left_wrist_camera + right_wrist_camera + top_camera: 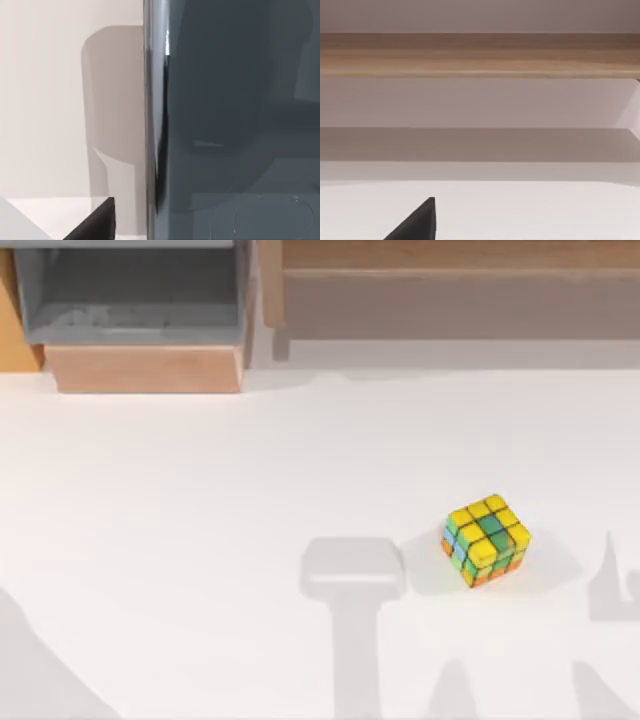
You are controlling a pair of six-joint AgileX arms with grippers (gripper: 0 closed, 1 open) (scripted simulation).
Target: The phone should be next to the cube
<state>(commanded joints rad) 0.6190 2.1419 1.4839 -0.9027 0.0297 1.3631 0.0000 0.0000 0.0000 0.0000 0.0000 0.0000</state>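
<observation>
So the white table (200, 540) is mostly bare, with the cube (486, 539) sitting at about 4 o'clock from the middle of the top view, yellow face up, with green, orange and blue stickers down its sides. Just beside it, at its 9 o'clock, a soft grey shadow with a rounded rectangular head and a long stem lies on the surface, and more shadows creep in around 5 and 7 o'clock along the near edge. At 11 o'clock there's a grey open box (135, 295) on a wooden base (145, 368), and a wooden shelf (450, 280) runs along the 12-to-2 o'clock edge. In the left wrist view the phone (235, 120) hangs close to the camera, glossy dark grey-teal face, thin edge standing upright, its shadow on the white table behind it. One black fingertip (97, 222) of the left gripper pokes in beside it; I can't tell how wide that gripper is or whether it has the phone. The right wrist view looks at the wooden shelf (480, 55) over the white surface, one black fingertip (417, 222) showing, and its opening can't be read either.
</observation>
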